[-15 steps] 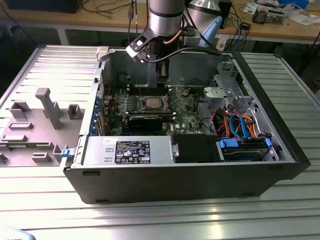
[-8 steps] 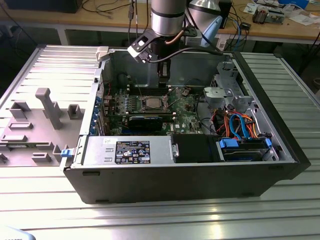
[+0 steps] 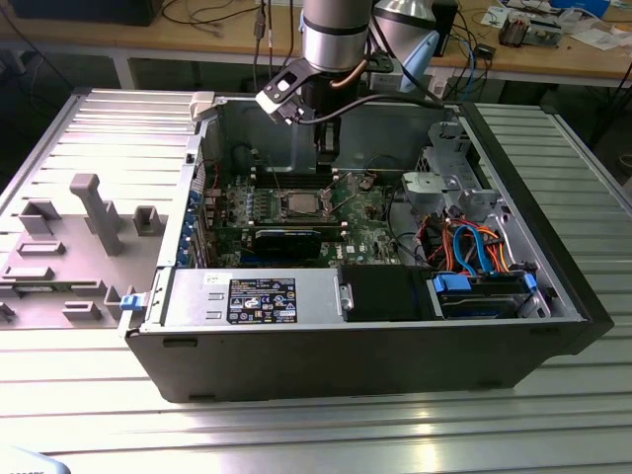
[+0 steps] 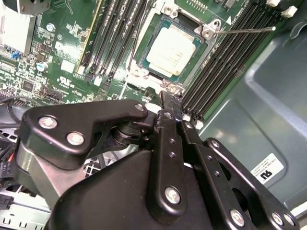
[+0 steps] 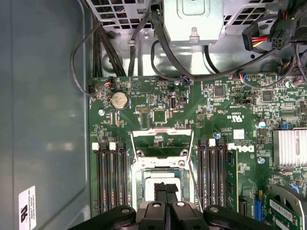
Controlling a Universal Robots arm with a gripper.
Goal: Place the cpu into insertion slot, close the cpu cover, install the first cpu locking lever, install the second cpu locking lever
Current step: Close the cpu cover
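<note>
- Recording the cpu (image 4: 175,50) lying flat inside the insertion slot (image 5: 139,179), silver-grey top facing up, on the green motherboard (image 5: 216,110).
- Noting the cpu cover (image 5: 162,132) swung open and lying just beyond the slot, green board showing through its cut-out centre, not covering the chip.
- Finding the pincer (image 5: 166,188) overlapping one edge of the cpu in the first wrist view but off it in the second, fingertips (image 4: 166,99) pressed together to a narrow seam, gripping nothing; not possible to tell whether touching the chip.
- Observing one thin wire locking lever (image 4: 249,30) standing out sideways from a socket corner across the black memory slots (image 4: 225,52), not latched down.
- Seeing, in the exterior view, the arm reaching down from above into the open computer case (image 3: 346,346), the pincer hanging just above the socket area.
- Logging the case resting on the ribbed metal tabletop (image 3: 296,434), with a grey panel with raised blocks (image 3: 69,237) beside it at the exterior view's left.
</note>
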